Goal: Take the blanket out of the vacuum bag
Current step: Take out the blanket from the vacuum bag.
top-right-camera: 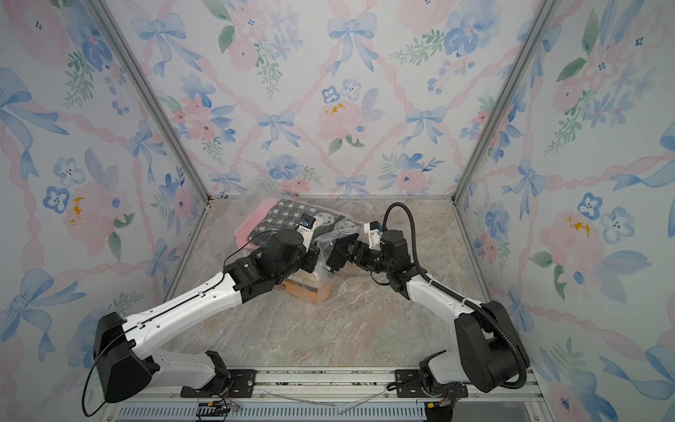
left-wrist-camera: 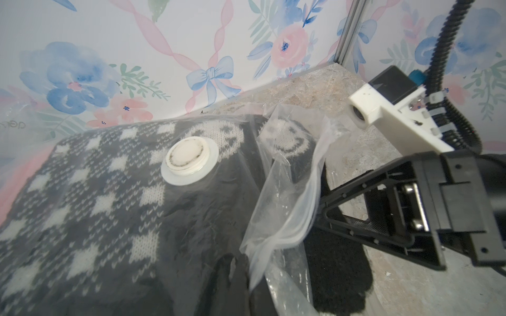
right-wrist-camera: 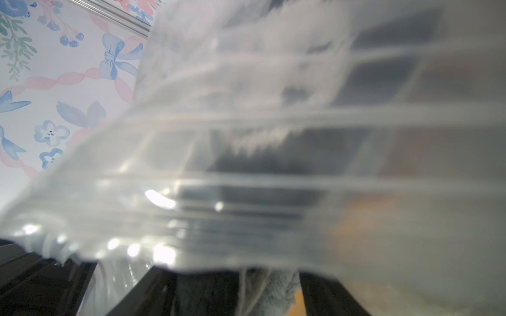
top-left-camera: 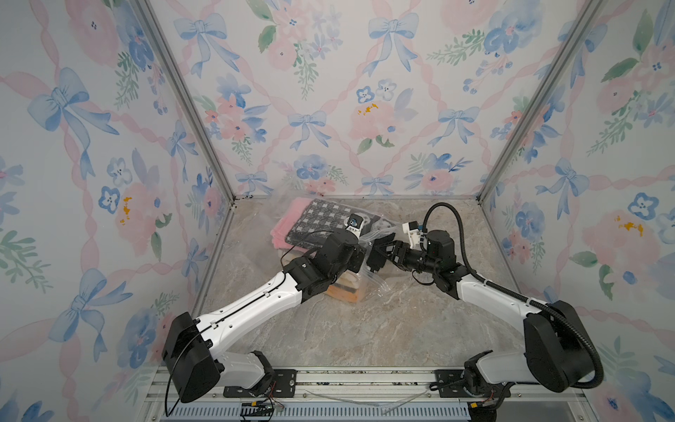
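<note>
Clear vacuum bag — faint print; illegible

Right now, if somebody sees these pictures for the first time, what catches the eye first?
The clear vacuum bag at the back of the table, with a grey-and-white knitted blanket inside and a round white valve cap on top. Both arms meet at its mouth: the left claw seems shut on the plastic edge, the right claw is open beside it. Floral wallpaper with blue bows covers the walls.
</note>
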`<state>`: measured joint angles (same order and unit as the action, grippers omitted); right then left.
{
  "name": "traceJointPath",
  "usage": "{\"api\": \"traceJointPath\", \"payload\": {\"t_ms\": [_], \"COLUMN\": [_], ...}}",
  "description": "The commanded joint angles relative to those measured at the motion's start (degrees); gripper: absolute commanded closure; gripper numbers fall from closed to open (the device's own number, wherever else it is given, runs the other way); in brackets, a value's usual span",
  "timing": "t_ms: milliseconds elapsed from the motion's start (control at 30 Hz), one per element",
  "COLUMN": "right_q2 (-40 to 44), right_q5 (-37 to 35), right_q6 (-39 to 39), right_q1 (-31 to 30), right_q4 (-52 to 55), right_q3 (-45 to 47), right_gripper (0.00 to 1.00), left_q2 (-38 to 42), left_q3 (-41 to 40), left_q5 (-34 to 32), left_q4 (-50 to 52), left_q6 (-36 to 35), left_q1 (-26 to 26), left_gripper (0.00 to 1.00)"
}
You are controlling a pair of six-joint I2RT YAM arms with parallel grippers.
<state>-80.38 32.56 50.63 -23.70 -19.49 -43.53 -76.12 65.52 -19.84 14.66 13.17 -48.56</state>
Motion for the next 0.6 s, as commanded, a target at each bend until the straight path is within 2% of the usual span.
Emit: {"api": "traceJointPath", "payload": {"t_ms": [0, 267, 400, 567], "right_q2": [-1.86, -6.34, -7.33, -6.35], "right_q5": [0.62, 2.13, 3.24, 3.30], "right_q6": [-1.59, -1.26, -1.33, -2.17], "right_q1": [0.46, 0.77, 0.79, 0.77], "right_q4": [0.85, -1.19, -1.05, 1.00], "right_q3": [-2.71, -5.57, -7.73, -9.76], "right_gripper": [0.31, 0.40, 0.54, 0.65], "left_q2": [0.62, 0.38, 0.14, -0.59], "left_q3": [-0.63, -0.17, -0.23, -0.13], "left_q5": [0.16, -0.04, -0.23, -0.25], "left_q4": [-0.18, -0.16, -0.26, -0.22], "left_q6": [1.01, 0.63, 0.58, 0.58], "left_q1": [0.57, 0.57, 0.57, 0.57], "left_gripper": [1.00, 1.00, 1.00, 1.00]}}
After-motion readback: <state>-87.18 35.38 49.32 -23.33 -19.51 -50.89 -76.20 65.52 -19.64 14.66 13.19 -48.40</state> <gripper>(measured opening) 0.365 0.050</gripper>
